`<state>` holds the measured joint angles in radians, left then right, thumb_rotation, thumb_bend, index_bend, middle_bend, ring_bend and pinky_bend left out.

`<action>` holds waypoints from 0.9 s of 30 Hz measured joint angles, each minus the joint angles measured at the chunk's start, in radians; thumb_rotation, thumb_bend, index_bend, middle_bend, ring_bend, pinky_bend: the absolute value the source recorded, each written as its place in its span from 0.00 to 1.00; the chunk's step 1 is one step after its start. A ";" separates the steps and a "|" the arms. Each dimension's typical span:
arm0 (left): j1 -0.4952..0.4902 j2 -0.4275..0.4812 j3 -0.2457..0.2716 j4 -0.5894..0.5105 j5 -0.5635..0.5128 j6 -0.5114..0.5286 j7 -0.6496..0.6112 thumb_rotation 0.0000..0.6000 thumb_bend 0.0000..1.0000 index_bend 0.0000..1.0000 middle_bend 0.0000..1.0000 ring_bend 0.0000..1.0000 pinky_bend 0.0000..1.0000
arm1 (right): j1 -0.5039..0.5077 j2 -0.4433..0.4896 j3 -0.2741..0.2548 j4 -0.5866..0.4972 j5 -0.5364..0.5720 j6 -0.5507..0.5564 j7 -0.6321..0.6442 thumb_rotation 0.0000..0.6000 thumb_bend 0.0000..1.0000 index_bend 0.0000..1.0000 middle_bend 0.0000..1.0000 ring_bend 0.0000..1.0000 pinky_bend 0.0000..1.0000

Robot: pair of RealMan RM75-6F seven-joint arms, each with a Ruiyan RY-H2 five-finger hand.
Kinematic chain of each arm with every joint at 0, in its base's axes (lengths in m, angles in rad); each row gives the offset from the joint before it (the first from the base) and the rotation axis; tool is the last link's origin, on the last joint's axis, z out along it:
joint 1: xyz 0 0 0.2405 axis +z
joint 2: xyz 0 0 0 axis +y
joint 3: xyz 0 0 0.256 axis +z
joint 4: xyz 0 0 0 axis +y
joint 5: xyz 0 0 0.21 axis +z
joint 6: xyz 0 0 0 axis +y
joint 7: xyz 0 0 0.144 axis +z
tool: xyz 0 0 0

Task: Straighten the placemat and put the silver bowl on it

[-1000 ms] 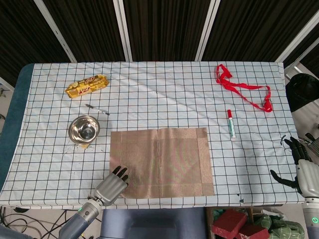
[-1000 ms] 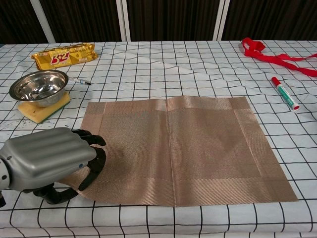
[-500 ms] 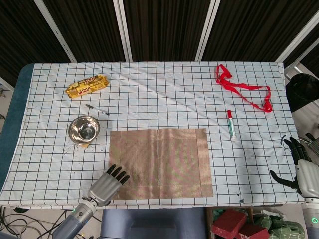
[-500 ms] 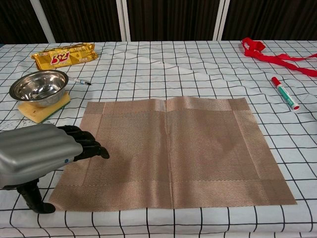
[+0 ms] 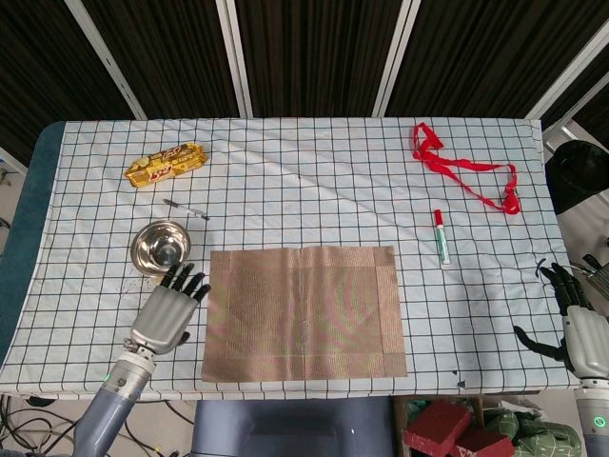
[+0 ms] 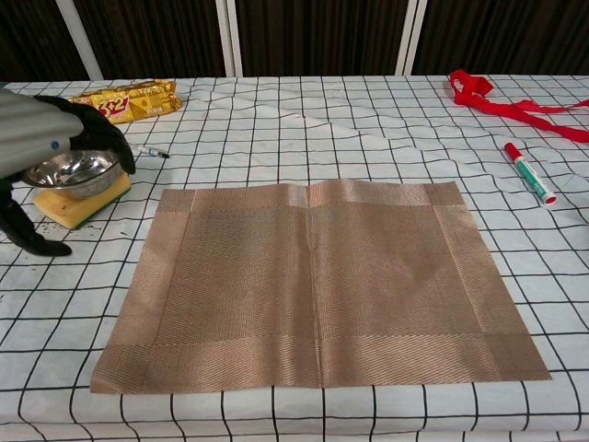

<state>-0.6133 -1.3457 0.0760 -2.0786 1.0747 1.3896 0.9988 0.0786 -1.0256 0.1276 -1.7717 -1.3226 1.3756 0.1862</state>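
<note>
The brown woven placemat (image 5: 303, 312) (image 6: 317, 281) lies flat and square to the table's front edge. The silver bowl (image 5: 161, 246) (image 6: 74, 169) sits on a yellow sponge (image 6: 77, 200) to the mat's left. My left hand (image 5: 166, 311) (image 6: 41, 143) hovers off the mat's left edge, just in front of the bowl, fingers spread and pointing toward it, holding nothing. My right hand (image 5: 577, 319) rests at the table's right edge with fingers apart, far from both objects.
A yellow snack packet (image 5: 166, 164) (image 6: 120, 102) and a thin pen (image 5: 186, 208) lie behind the bowl. A red-capped marker (image 5: 442, 236) (image 6: 529, 172) lies right of the mat, and a red ribbon (image 5: 466, 171) sits at the back right.
My left hand has let go of the mat's front-left corner and moved left and up toward the bowl. The mat now lies straighter. The right hand has not moved.
</note>
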 measured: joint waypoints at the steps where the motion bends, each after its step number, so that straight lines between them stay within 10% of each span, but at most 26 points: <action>1: 0.001 0.006 -0.010 0.022 -0.010 0.003 0.000 1.00 0.10 0.28 0.18 0.06 0.08 | 0.000 0.000 0.000 0.000 0.001 -0.001 0.000 1.00 0.19 0.11 0.00 0.00 0.18; 27: -0.052 -0.112 -0.157 0.465 -0.223 -0.150 -0.081 1.00 0.26 0.39 0.37 0.15 0.19 | 0.003 0.005 0.002 -0.004 0.016 -0.014 -0.003 1.00 0.19 0.11 0.00 0.00 0.18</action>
<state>-0.6653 -1.4580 -0.0807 -1.6132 0.8517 1.2396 0.9175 0.0815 -1.0204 0.1294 -1.7754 -1.3062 1.3619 0.1833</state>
